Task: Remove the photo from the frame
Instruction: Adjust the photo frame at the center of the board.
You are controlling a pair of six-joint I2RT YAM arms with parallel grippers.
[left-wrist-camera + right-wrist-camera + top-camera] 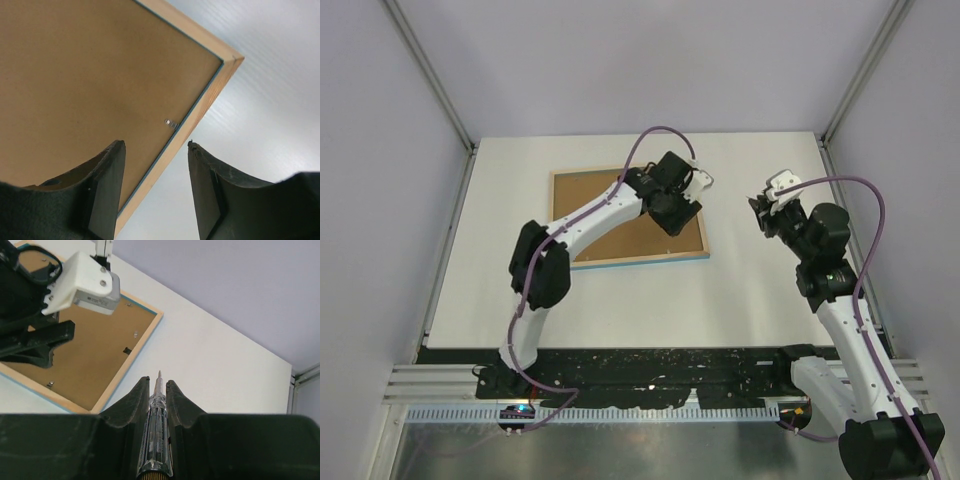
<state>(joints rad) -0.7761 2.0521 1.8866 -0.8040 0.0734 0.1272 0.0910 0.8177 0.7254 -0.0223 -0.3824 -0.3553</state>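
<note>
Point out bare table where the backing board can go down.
Widest: the table strip between the frame and the near edge. Also left of the frame. Crowded: over the frame's right side, the left gripper; beside it, the right gripper holding a screwdriver.

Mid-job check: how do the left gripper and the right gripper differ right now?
The left gripper is open and empty; the right gripper is shut on a clear-handled tool. The left gripper straddles the edge of the frame from above; the right gripper sits off to the side, over bare table. Neither holds the frame.
</note>
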